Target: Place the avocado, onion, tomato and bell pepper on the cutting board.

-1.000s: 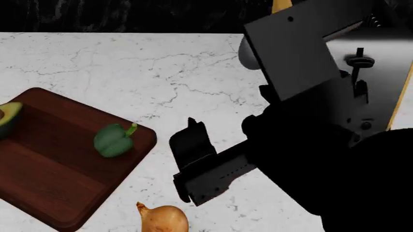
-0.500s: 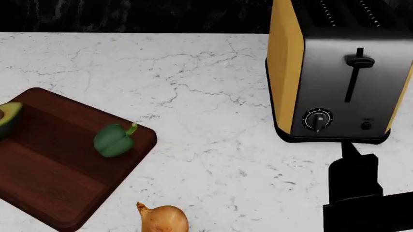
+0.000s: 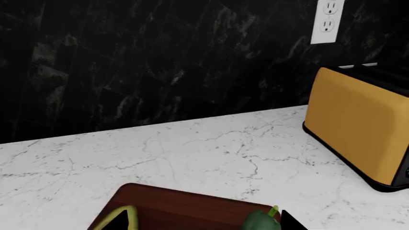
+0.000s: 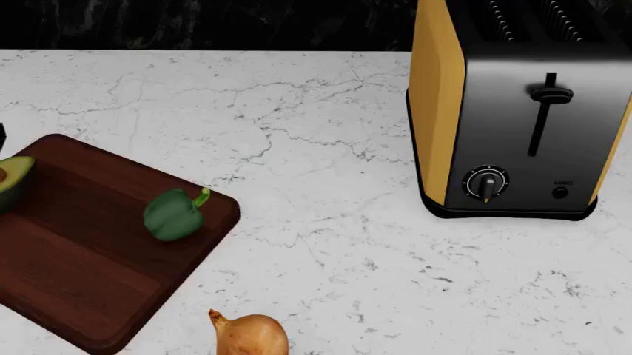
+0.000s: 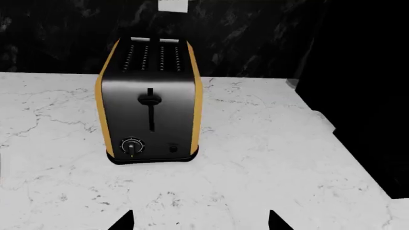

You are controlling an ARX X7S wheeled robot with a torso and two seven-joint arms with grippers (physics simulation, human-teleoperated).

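Observation:
The dark wood cutting board point(image 4: 89, 274) lies at the left of the marble counter. The halved avocado point(image 4: 12, 181) rests on its far left part, cut off by the frame edge. The green bell pepper point(image 4: 175, 214) sits on the board near its right corner. The onion point(image 4: 251, 334) lies on the counter just off the board's near right edge. The tomato is out of view. My left gripper point(image 3: 204, 224) is open and empty over the board point(image 3: 185, 211), near the avocado point(image 3: 124, 215). My right gripper point(image 5: 199, 224) is open and empty over bare counter.
A yellow and steel toaster point(image 4: 523, 111) stands at the back right, also in the right wrist view point(image 5: 150, 120) and the left wrist view point(image 3: 364, 134). A black stone wall with an outlet point(image 3: 329, 19) runs behind. A tall dark object stands right of the toaster.
My right arm, which covered the toaster and the counter's right side, has pulled back toward the lower right and left the head view. The produce and board have not moved.

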